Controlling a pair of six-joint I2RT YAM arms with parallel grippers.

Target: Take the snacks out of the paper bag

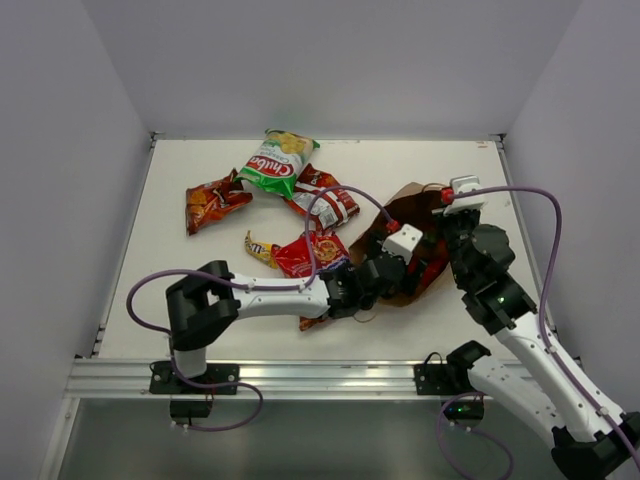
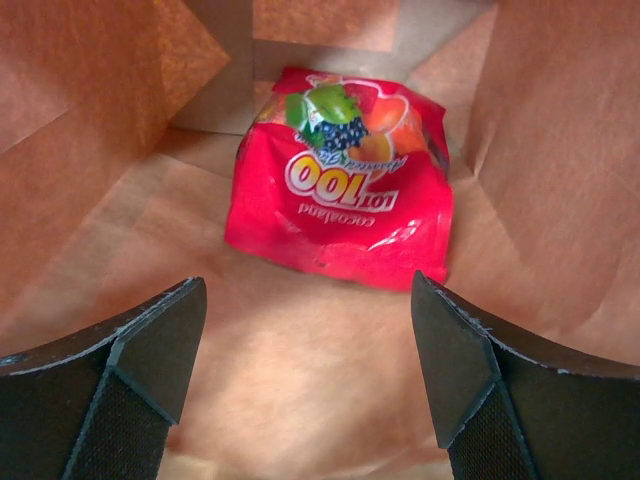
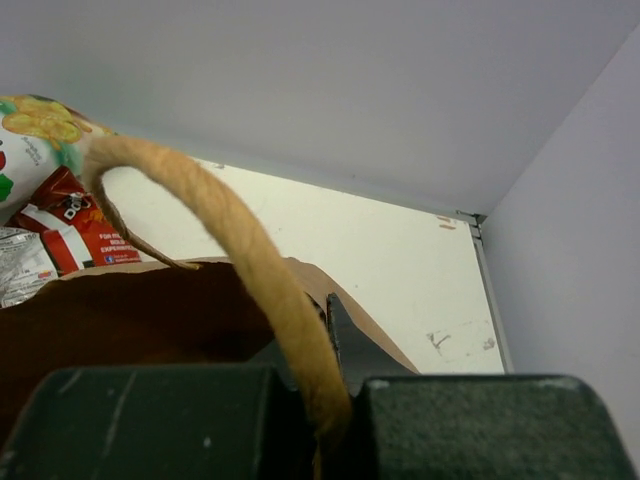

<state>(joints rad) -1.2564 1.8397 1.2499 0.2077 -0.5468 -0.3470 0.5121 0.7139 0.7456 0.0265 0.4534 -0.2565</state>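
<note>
The left gripper (image 2: 310, 345) stood spread, a red packet (image 2: 340, 195) just ahead: light, slippery, probably best pinched by its near edge. The right gripper (image 3: 322, 350) pinched the paper bag (image 2: 560, 150) by its handle (image 3: 240, 250).

The paper bag (image 1: 414, 196) lies sideways (one red packet (image 2: 340, 190) inside), other snacks (image 1: 272, 165) beside it.

My left tool (image 2: 310, 340) looks matt black; packet (image 2: 340, 190) glossy red film; paper bag (image 2: 90, 150) matt, fibrous; handle (image 3: 250, 270) rough-twisted.
</note>
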